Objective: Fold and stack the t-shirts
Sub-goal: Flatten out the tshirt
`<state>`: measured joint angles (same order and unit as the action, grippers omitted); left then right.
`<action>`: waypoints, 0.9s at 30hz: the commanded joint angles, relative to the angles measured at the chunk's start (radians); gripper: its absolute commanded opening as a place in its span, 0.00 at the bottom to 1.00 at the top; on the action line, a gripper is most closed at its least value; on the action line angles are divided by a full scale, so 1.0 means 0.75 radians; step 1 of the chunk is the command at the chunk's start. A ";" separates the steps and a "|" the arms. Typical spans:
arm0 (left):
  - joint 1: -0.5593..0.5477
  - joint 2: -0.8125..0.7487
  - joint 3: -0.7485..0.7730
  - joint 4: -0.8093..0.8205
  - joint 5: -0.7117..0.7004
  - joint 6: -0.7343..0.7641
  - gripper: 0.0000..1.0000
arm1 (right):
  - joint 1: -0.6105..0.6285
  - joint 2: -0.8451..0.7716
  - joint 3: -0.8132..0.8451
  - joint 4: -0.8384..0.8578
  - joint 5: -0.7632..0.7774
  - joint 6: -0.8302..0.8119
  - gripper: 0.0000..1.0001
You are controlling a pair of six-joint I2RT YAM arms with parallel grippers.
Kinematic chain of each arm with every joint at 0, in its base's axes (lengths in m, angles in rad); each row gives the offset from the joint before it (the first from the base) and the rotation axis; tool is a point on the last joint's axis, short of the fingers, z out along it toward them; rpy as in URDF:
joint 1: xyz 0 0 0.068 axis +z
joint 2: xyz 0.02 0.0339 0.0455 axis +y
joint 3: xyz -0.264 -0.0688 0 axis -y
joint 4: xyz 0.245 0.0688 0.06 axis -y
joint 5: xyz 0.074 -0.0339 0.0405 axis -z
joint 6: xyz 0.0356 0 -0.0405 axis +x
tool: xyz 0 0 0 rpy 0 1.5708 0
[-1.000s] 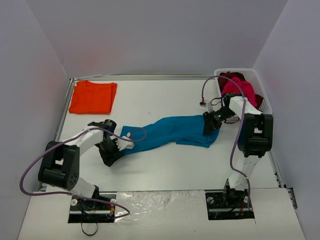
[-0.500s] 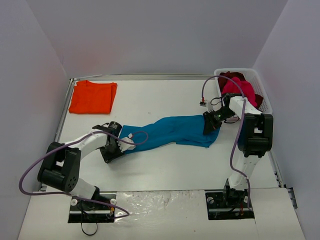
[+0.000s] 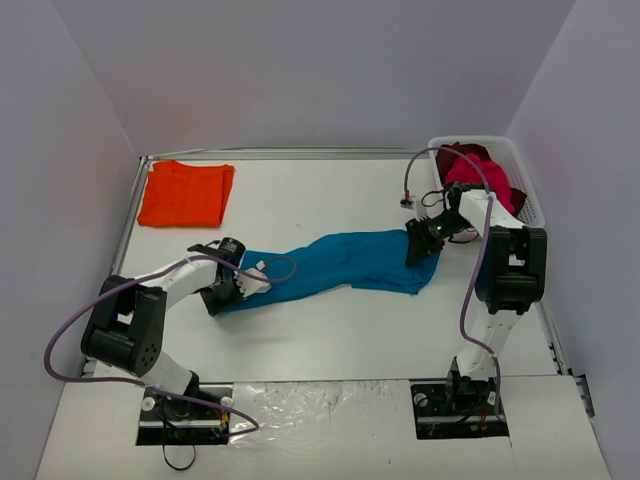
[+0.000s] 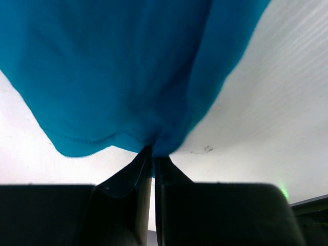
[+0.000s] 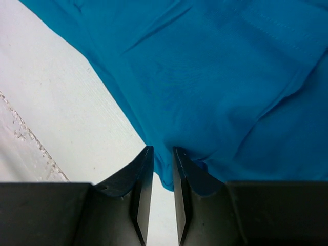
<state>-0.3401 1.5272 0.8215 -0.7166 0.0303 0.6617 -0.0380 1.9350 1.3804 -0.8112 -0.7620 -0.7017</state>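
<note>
At the tips of the left hand, the fingers have just come together on the near end of the teal shirt. A second ago they stood apart and a little short of the cloth; now the wrist view shows them pressed tight with a pinch of hem gathered between them. The right hand has hardly moved. Its fingers stand a narrow gap apart with a corner of the shirt lying in that gap, and I cannot tell whether they grip it or have begun to let go.

As I judge it, the shirt now has a hold at its left end, which it needs before it can be pulled out flat for folding. If the right hand is releasing, only that one end is secured.

The shirt lies on the bench as a long bunched band stretched from one hand to the other. Its long axis runs across the bench, from the left hand away and slightly farther out toward the right hand. It is narrow at the left hand and broader at the right. Which end is collar and which is hem cannot be made out.

An orange shirt lies folded well beyond the left hand. Just past the right hand, a basket holds a pink shirt.
</note>
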 commanded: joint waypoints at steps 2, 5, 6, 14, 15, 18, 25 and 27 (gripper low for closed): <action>0.006 0.013 0.066 0.009 0.129 -0.031 0.02 | -0.003 -0.091 0.113 -0.045 0.020 0.052 0.21; 0.006 0.007 0.087 -0.016 0.176 -0.042 0.02 | -0.007 -0.071 0.162 -0.041 0.032 0.079 0.29; 0.008 0.007 0.089 -0.022 0.182 -0.042 0.02 | -0.011 -0.058 0.170 -0.037 0.032 0.087 0.30; 0.010 0.007 0.077 -0.014 0.189 -0.046 0.02 | -0.017 -0.083 0.113 0.002 0.087 0.136 0.32; 0.010 0.009 0.075 -0.012 0.187 -0.048 0.02 | -0.021 -0.095 0.095 0.008 0.091 0.140 0.32; 0.010 0.013 0.077 -0.010 0.182 -0.048 0.02 | -0.027 -0.128 0.027 0.026 0.122 0.150 0.32; 0.014 0.009 0.075 -0.006 0.178 -0.056 0.02 | -0.033 -0.154 -0.083 0.061 0.139 0.144 0.32; 0.016 0.007 0.075 -0.008 0.182 -0.058 0.02 | -0.033 -0.148 -0.100 0.069 0.132 0.144 0.32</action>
<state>-0.3374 1.5345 0.8566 -0.7109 0.1421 0.6338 -0.0586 1.8656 1.3270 -0.7456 -0.6685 -0.5980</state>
